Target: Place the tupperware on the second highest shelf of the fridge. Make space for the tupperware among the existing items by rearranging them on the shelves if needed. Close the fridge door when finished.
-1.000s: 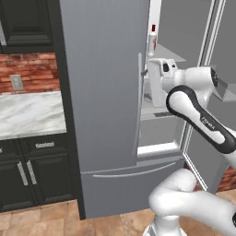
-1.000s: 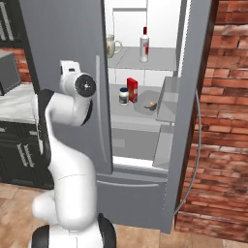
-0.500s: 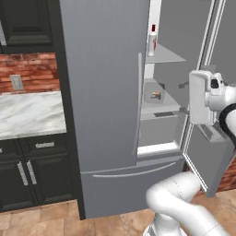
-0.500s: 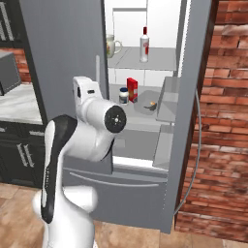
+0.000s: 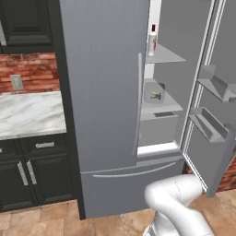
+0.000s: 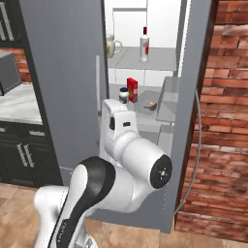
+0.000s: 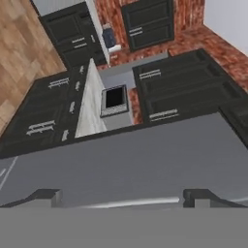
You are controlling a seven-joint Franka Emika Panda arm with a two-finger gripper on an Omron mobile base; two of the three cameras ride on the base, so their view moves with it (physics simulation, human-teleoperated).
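With the tupperware [image 6: 152,105] on a shelf [image 6: 145,109] and the jaws apart and empty, what remains is closing the fridge door [image 6: 191,97] by pushing it.

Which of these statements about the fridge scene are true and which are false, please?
1. The fridge door stands open. True.
2. The white bottle with red cap lies on its side. False: it stands upright on its shelf.
3. The tupperware sits on a shelf with the small red box. True.
4. The cream mug is in a door bin. False: it stands on the shelf beside the bottle.
5. The gripper holds the tupperware. False: it is open and empty.
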